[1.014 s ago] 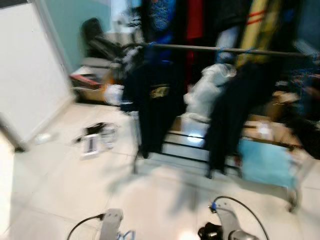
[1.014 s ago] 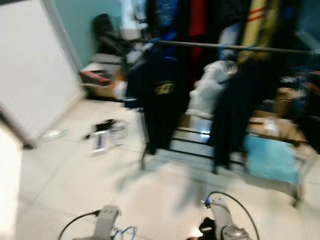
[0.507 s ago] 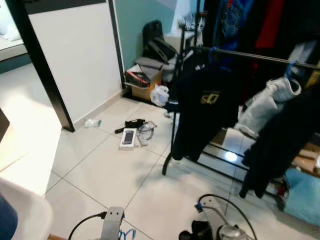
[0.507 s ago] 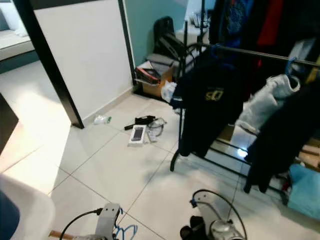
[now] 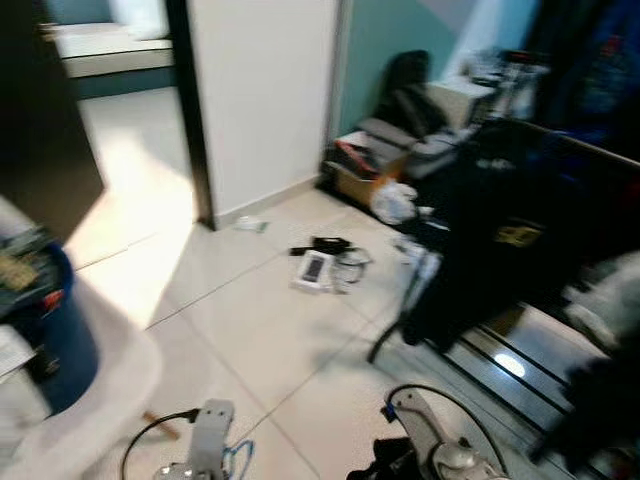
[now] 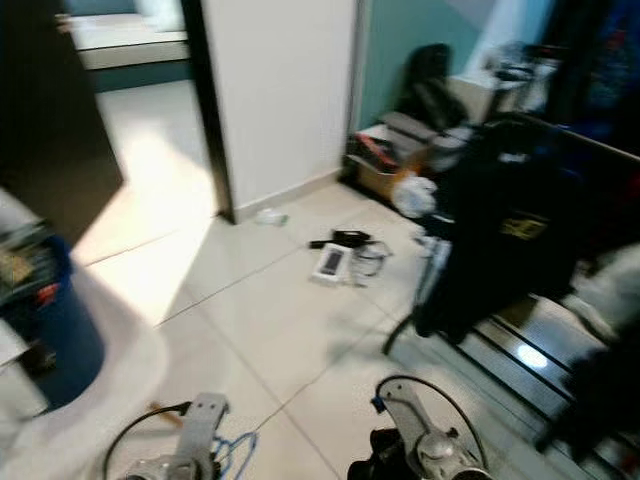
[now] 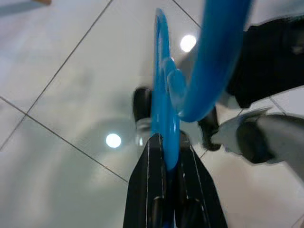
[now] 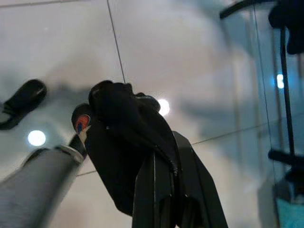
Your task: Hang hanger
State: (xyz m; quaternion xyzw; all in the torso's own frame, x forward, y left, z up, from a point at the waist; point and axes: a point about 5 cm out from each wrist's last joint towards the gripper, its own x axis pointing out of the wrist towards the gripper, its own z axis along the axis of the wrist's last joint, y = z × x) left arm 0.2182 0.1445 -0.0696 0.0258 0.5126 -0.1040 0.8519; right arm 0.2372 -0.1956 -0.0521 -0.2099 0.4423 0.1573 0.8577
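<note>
left gripper (image 7: pixel 167 156) pinches a smooth curved blue hanger (image 7: pixel 199 71).

Glossy blue plastic hanger (image 7: pixel 164 95), shiny floor tiles (image 5: pixel 270 330)

I count one blue hanger (image 7: pixel 164 95), two grippers (image 7: pixel 167 156) (image 8: pixel 164 166), one clothes rack (image 5: pixel 560 150), and one blue bin (image 5: pixel 45 330).
</note>
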